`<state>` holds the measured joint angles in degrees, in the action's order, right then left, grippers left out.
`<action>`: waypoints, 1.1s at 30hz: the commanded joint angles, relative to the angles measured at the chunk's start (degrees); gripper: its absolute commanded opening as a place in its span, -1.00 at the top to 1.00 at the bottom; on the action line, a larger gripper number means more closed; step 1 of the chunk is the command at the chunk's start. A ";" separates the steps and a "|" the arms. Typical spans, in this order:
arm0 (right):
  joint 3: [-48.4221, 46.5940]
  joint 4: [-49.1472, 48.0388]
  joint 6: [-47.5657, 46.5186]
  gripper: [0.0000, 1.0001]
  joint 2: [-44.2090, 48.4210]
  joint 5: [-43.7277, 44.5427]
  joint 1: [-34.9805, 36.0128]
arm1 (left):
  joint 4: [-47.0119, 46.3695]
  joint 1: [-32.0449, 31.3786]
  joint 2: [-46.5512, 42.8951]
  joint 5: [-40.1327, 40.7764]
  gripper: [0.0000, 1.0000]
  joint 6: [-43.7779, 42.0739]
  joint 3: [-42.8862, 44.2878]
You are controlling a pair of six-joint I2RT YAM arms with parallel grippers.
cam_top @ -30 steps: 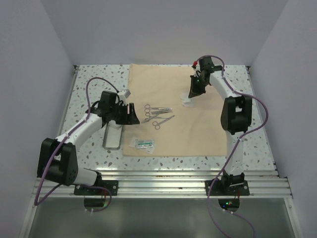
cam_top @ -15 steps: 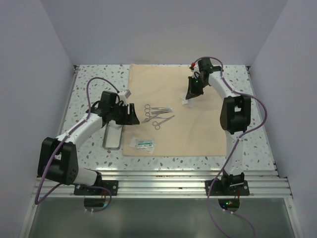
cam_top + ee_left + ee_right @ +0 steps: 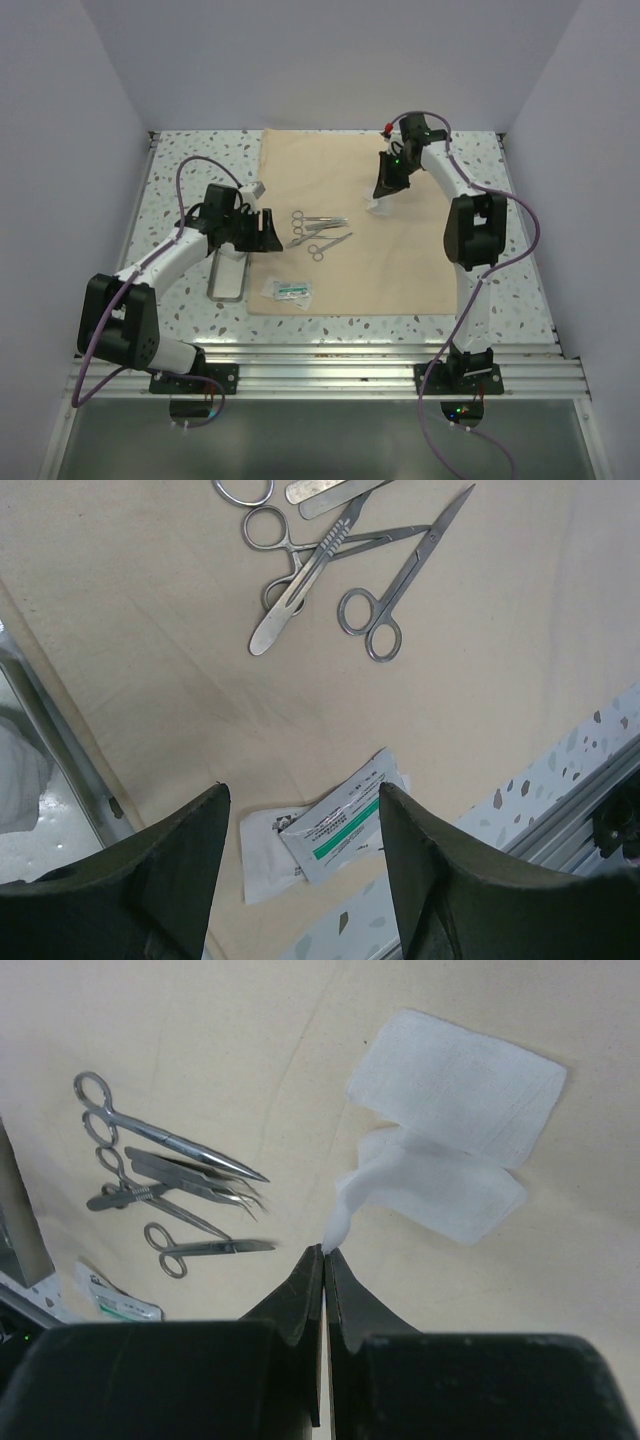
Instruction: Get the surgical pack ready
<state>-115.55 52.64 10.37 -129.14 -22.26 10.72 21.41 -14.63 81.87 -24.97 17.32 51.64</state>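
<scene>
Right hand (image 3: 325, 1252) with gauze (image 3: 455, 1125), farther back

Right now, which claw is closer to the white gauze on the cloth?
Right. The right gripper is shut on a corner of the gauze, pinching it up. The left gripper hangs open over the opposite side of the cloth, with the instruments between it and the gauze.

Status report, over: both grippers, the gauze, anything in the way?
Left gripper: jaws open, empty, above cloth. Right gripper: jaws shut on gauze corner. Instruments lie apart, nothing blocking.
</scene>
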 commanded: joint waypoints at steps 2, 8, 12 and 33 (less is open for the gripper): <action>-5.30 0.88 -0.88 1.00 -0.58 -1.03 0.53 | -2.16 0.66 0.58 -1.22 -0.31 -1.33 1.18; -4.69 1.67 -1.49 1.00 -2.52 1.52 0.44 | -2.16 0.92 1.19 -1.57 -0.31 -1.50 1.71; -3.72 2.55 -2.02 1.00 -3.31 2.39 -0.08 | -2.07 1.10 1.10 -1.66 -0.31 -1.68 1.62; -3.01 3.78 -2.02 1.00 -5.15 6.97 -1.67 | -2.07 1.80 1.54 -2.19 -0.31 -2.20 1.01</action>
<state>-116.73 54.94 9.30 -133.16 -16.80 9.08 21.06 -13.43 83.37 -25.58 16.80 51.64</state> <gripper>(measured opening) 0.010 0.652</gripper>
